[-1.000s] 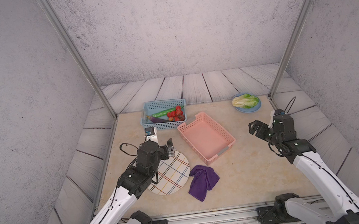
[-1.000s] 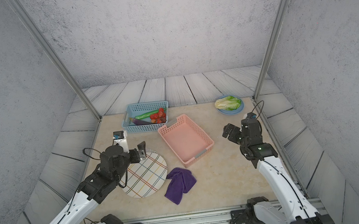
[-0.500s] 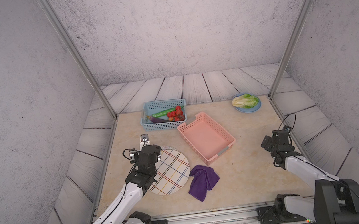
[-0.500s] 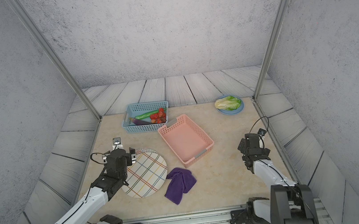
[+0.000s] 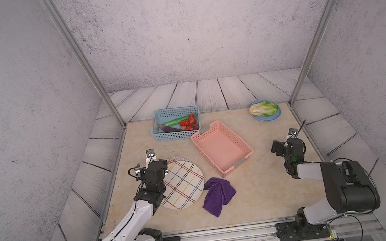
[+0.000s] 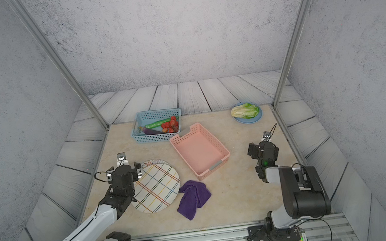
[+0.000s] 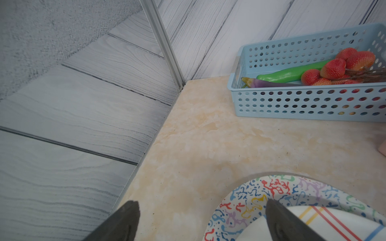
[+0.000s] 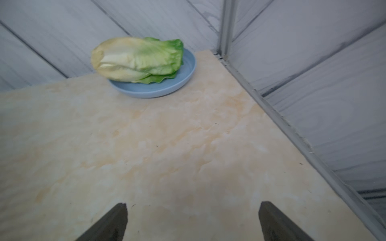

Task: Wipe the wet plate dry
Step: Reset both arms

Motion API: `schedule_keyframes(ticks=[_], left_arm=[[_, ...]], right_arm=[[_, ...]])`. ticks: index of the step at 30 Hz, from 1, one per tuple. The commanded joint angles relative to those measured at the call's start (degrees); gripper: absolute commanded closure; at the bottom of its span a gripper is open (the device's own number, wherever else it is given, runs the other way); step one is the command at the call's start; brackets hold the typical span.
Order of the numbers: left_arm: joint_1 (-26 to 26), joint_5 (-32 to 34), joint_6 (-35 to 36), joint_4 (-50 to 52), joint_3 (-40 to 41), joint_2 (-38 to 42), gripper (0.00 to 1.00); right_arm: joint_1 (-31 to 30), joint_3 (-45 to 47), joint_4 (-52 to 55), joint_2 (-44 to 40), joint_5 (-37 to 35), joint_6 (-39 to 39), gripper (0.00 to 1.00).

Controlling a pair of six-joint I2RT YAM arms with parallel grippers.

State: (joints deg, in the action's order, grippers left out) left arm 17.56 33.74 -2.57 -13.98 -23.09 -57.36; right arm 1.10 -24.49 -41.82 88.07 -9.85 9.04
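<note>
A round plaid plate lies at the front left of the table on a second plate with a squiggle pattern. No wetness can be made out on it. A crumpled purple cloth lies just right of the plaid plate and touches its rim. My left gripper is open and empty, well above the table at the plates' far-left rim, with one finger over the squiggle rim. My right gripper is open and empty, low over bare table at the right side.
An empty pink basket sits mid-table. A blue basket with vegetables and strawberries stands behind the plates. A blue dish with lettuce is at the back right. Metal posts stand at both back corners.
Both arms have drawn back toward the front and dropped lower. The left gripper slid off the plate to its left rim, and the right arm folded down at the right side. Both stayed open.
</note>
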Motion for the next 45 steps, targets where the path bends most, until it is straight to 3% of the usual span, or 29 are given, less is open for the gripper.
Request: schedule_keyframes(ticks=[1,4,8,13,16,20,24,27,45], left_arm=[[-1.4,-1.6,0.9,-4.1,0.6,0.0,0.01],[-3.2,-2.4,0.3,-5.5,0.6,-1.3,0.01],[-7.4,-4.5,0.8,-9.4,0.8,-7.7,0.01],[-13.0,-13.8,-0.2,-13.7,-1.3,-15.8,0.01],[-17.5,-23.0,-2.9,-18.9,-1.3,-18.5,0.0],[-19.4,-28.8,-1.9,-22.8,-2.8,-23.4,0.01],[-19.3,-30.0,-0.8,-34.9,-0.7,-31.3,0.0],[-19.3,-30.5,-0.8,-29.8,-2.0,-30.0,0.01],[-19.1,-30.4,-0.8,-30.0,-1.9,-29.9,0.01]], right_arm=[[-0.5,-0.9,-0.2,-0.6,3.1,-3.4,0.01],[-0.4,2.0,-11.3,2.3,3.4,-3.8,0.01],[-0.7,0.1,-3.0,-0.5,2.9,-3.7,0.01],[-0.7,2.2,-11.1,1.8,3.0,-4.0,0.01],[-0.7,1.7,-8.8,1.1,3.0,-4.1,0.01],[-0.8,2.0,-10.2,1.5,3.0,-4.1,0.01],[-0.8,2.0,-10.3,1.6,2.9,-4.1,0.01],[-0.8,2.1,-10.3,1.6,3.0,-4.1,0.01],[-0.8,1.9,-10.1,1.6,2.9,-4.1,0.01]])
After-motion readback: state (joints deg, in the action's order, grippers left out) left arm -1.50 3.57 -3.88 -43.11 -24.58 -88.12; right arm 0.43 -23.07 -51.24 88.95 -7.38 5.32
